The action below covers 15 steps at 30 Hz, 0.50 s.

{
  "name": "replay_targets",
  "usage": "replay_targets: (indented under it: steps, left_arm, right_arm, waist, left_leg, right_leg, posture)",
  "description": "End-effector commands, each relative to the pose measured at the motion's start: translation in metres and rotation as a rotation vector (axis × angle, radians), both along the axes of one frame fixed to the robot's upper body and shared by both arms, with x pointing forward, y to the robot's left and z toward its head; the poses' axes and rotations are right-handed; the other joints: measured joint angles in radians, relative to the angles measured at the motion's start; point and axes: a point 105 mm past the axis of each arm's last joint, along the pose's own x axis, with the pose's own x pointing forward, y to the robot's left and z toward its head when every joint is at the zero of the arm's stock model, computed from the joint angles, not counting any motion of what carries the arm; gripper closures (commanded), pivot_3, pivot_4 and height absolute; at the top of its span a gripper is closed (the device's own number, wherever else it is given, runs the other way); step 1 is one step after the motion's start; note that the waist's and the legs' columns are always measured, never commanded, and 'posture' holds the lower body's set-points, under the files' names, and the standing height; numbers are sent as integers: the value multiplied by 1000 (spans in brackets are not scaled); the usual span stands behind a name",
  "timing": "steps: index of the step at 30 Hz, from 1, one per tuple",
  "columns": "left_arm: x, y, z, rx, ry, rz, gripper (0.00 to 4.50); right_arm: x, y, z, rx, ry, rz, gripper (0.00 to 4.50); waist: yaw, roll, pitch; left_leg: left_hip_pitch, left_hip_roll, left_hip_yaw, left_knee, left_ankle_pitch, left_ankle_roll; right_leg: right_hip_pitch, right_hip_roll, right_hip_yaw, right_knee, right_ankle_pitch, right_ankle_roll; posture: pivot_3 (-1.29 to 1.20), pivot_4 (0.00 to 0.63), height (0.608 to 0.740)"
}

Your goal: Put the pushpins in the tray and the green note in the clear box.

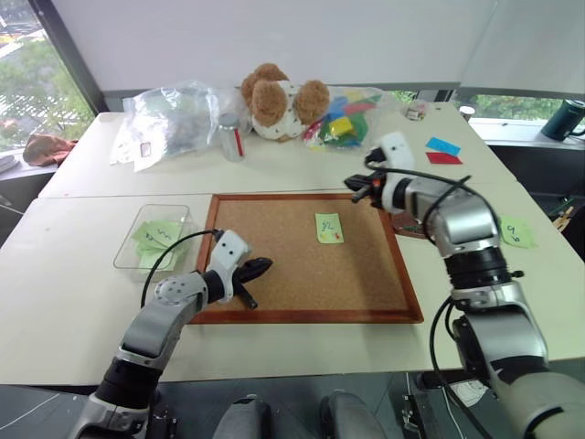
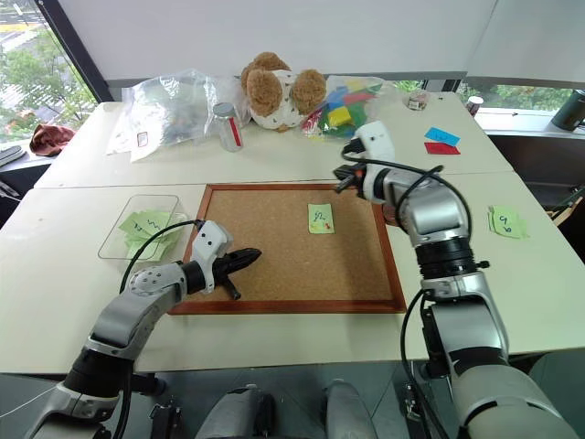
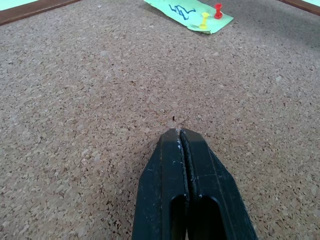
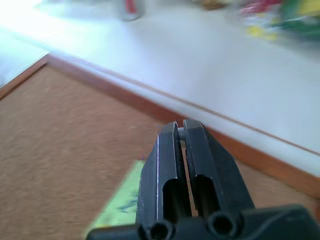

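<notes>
While both arms hang over the table point(image 1: 73, 229), the left gripper point(image 1: 261, 266) sits clenched above the near-left part of the cork board point(image 1: 292, 265); in the left wrist view its two black fingers point(image 3: 170, 170) are pressed flat together with nothing between them.

Right gripper point(image 1: 353, 186): raised over the board's far-right corner, pointing left. Right wrist view shows the fingers point(image 4: 167, 165) drawn nearly together; a small pale thing seems to sit at the tips, possibly a pin, but the view is too blurred to say.

Green note point(image 1: 329, 228): on the cork, right of centre toward the far edge. Left wrist view shows a red pushpin point(image 3: 218, 10) and a yellow pin point(image 3: 204, 20) standing in its near end.

Clear box point(image 1: 155, 236): on the table just left of the board, touching or nearly touching the frame, with green notes already inside point(image 1: 157, 236).

Tray point(image 1: 409, 227): a dark edge shows just right of the board, mostly hidden behind the right forearm.

Far side of the table: teddy bear point(image 1: 279, 99), clear plastic bags point(image 1: 169, 119), a small jar point(image 1: 230, 137), bright blocks point(image 1: 343, 119). Blue and red paper pieces point(image 1: 442, 151) lie far right; another green note point(image 1: 516, 232) lies on the right.
</notes>
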Motion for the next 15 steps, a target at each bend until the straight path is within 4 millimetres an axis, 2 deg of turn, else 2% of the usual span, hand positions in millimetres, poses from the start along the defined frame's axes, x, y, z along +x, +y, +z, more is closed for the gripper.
replay_targets:
  steps: [1, 4, 8, 15]
  left_arm:
    - [-6, 4, -16, 30, 59, 5, 4500]
    - [-7, 3, -16, 27, 58, 4, 4500]
    - [-7, 2, -16, 24, 60, 2, 4500]
    - [-7, 3, -16, 24, 61, 7, 4500]
  right_arm:
    - [2, -49, -2, -19, -10, -147, 4430]
    - [0, -74, -14, -38, 25, -216, 4430]
    - [-1, -87, -27, -37, 66, -252, 4430]
    - [-3, -83, -50, -12, 129, -239, 4430]
  waist:
    - [0, 0, 0]
    - [0, 1, 0]
    - [-3, 2, -1]
    - [0, 2, -1]
  left_leg:
    - [0, 0, 0, 0, 0, 0]
    - [0, 0, 0, 0, 0, 0]
    - [1, 0, 1, 0, 0, 0]
    - [1, 0, 1, 0, 0, 0]
  right_leg:
    - [0, 0, 0, 0, 0, 0]
    - [0, 0, 0, 0, 0, 0]
    - [0, 0, 1, 0, 0, 0]
    - [1, 0, 1, 0, 0, 0]
  posture:
    - [0, 150, 740]
    - [0, 150, 740]
    - [0, 150, 740]
    - [0, 150, 740]
